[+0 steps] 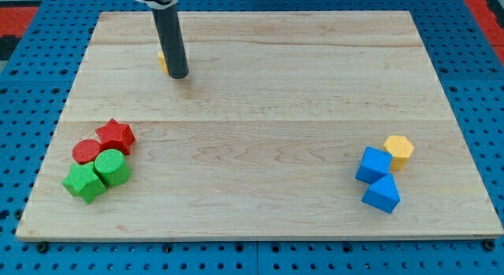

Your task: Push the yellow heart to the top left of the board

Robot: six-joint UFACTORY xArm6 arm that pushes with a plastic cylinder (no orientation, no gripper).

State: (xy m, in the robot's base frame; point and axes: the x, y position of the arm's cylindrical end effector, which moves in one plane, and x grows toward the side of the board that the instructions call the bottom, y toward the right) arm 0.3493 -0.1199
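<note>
The yellow heart (161, 61) is almost hidden behind my rod; only a small yellow sliver shows at the rod's left side, in the upper left part of the wooden board (260, 86). My tip (178, 74) rests on the board right against the heart, on its right and lower side.
A red star (116, 135), a red cylinder (86, 151), a green cylinder (112, 167) and a green block (84, 183) cluster at the lower left. A yellow hexagon (399, 150) and two blue blocks (373, 165) (382, 195) sit at the lower right.
</note>
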